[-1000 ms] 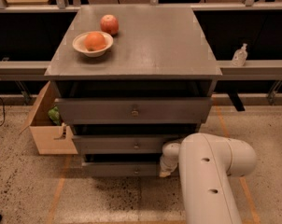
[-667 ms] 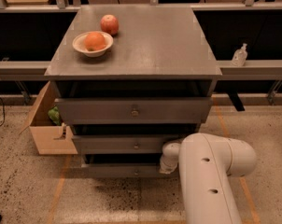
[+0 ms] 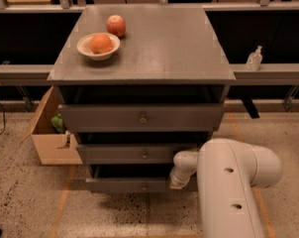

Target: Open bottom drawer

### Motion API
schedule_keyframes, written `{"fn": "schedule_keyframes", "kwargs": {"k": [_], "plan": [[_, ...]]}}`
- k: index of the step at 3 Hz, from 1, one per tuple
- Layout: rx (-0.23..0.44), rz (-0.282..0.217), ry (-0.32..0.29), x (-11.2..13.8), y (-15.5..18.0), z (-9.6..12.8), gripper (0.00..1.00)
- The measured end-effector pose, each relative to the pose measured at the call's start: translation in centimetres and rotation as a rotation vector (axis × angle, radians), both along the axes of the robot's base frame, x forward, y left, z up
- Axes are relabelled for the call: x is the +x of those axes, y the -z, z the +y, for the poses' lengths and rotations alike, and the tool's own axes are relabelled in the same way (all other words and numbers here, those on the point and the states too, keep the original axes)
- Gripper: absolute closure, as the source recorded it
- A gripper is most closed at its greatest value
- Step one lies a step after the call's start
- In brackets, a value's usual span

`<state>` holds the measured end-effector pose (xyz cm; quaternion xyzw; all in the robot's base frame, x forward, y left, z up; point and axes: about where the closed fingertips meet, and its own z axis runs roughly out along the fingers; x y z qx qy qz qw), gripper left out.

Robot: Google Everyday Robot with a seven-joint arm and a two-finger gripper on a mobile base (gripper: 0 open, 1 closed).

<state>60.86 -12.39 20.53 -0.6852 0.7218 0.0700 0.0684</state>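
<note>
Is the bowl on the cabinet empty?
No, the bowl holds an orange fruit; the gripper is at the bottom drawer, right of its knob.

Grey wooden cabinet (image 3: 159, 43), three drawers stacked. Widest grey drawer (image 3: 105, 117) uppermost, mid-width grey drawer (image 3: 115, 154) under it, narrow grey bottom drawer (image 3: 120, 185) lowest, near the floor.

On cabinet top, left side: white round bowl (image 3: 85, 47) with orange fruit (image 3: 101, 42) in it. Red apple (image 3: 116, 25) just behind bowl, slightly right.

Open cardboard box (image 3: 48, 145) on floor left of cabinet, green item (image 3: 58, 122) inside.

Small clear bottle (image 3: 254, 58) on ledge right of cabinet.

White robot arm (image 3: 233, 187) front right. Gripper (image 3: 178, 175) at bottom drawer's right end, below mid-width grey drawer.
</note>
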Motion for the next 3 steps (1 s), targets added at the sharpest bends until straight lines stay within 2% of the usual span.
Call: {"fn": "schedule_keyframes", "kwargs": {"k": [1,2,3], "plan": [[0.000,0.000,0.000,0.12,-0.01,0.00,0.84],[0.000,0.001,0.000,0.13,-0.02,0.01,0.60],[0.008,0.021,-0.008,-0.73,-0.92,0.18,0.36]]}}
